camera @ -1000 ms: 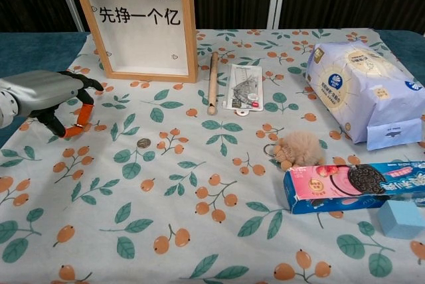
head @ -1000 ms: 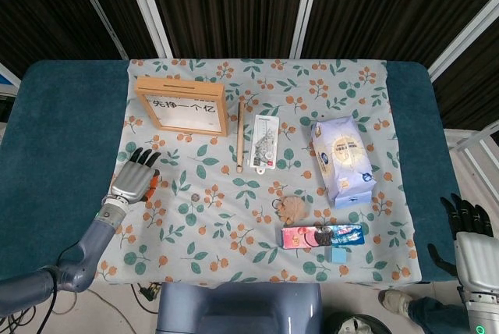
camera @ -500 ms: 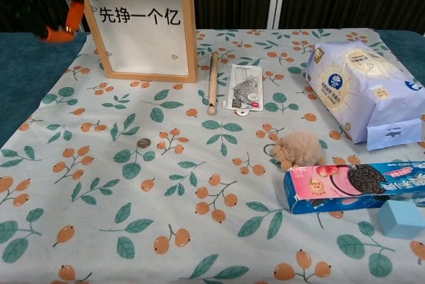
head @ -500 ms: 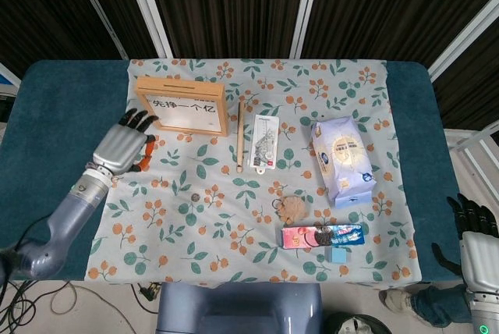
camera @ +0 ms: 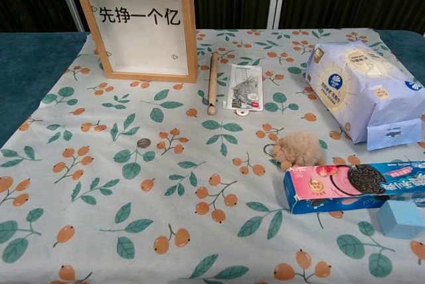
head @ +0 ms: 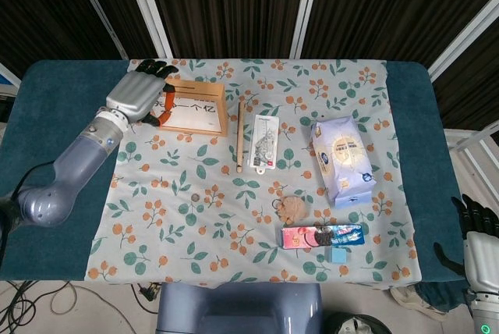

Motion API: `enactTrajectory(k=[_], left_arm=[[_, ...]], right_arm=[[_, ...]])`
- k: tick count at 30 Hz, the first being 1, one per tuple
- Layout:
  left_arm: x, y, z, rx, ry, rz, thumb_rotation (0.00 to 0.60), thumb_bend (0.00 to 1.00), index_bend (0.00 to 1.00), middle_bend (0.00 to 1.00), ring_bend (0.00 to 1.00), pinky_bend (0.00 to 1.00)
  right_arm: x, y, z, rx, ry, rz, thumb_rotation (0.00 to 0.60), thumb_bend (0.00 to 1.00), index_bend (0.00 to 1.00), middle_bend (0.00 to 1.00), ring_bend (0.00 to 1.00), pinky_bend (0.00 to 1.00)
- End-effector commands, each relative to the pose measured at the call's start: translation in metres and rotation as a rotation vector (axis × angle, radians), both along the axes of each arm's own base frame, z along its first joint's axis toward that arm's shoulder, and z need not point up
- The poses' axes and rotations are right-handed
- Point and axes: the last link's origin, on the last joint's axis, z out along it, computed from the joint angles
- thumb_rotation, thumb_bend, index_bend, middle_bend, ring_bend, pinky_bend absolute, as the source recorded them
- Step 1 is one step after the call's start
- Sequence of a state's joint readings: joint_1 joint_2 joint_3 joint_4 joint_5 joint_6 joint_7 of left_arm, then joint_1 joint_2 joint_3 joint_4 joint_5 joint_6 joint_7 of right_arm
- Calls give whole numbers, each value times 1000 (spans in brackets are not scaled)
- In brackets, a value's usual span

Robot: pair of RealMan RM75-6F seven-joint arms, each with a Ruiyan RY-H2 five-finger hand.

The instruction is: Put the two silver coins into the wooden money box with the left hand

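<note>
The grey left hand [head: 140,94] hovers over the framed wooden money box [head: 187,108] — fingers curled, grip unclear — one silver coin [camera: 143,143] at the box's 6 o'clock.

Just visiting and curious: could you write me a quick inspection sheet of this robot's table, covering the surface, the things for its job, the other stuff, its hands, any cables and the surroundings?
Surface: floral tablecloth over a teal table.
Job's things: wooden money box stands upright at the far left; one silver coin lies on the cloth in front of it; a second coin is not seen.
Clutter: wooden stick, carded packet, white bag, fuzzy keyring, cookie box, blue cube.
Hands: left hand is over the money box's top, fingers curled; whether it holds a coin cannot be told. Right hand is off the table's near right corner.
Cables: some on the floor.
Surroundings: dark slatted wall.
</note>
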State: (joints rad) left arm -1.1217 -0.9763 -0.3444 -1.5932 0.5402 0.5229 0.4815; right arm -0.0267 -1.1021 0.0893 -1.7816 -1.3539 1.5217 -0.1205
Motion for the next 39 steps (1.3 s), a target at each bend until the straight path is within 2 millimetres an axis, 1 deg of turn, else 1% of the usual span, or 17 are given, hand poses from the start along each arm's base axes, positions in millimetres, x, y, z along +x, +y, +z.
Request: enactTrajectory(k=[1,4,9,14,23,28,32,39], left_arm=[[11,22,7,9,16,18,600,553,665,109,0,0],[15,35,7,24,50,21,600,553,670,114,0,0],[22,51,7,38,65,28,600,553,671,115,0,0],[17,65,5,44,73,62,600,553,671,115,0,0],[9,83,-13,18,72,113,600,553,670,112,0,0],[6,90,-21,11,80,121,600,553,658,110,0,0],[7,91,-26,-1,86,116,600,553,624,109,0,0],[6,91,-31,-10,109,103,600,552,625,110,0,0]], right_arm=[[-1,-1,1,-10,-2,-6,600,369,102,46,4,0],[-2,-1,3,-26,-8,-18,600,369,103,46,4,0],[-4,-2,5,-46,-13,-44,600,369,103,46,4,0],[-4,-2,5,-38,1,-44,600,368,102,46,4,0],[-4,-1,7,-37,7,-41,600,369,103,46,4,0],[-4,-1,6,-38,1,-47,600,369,102,46,4,0],[-4,-1,6,-39,0,-49,600,369,103,46,4,0],[-4,-1,7,-45,-4,-50,600,369,103,46,4,0]])
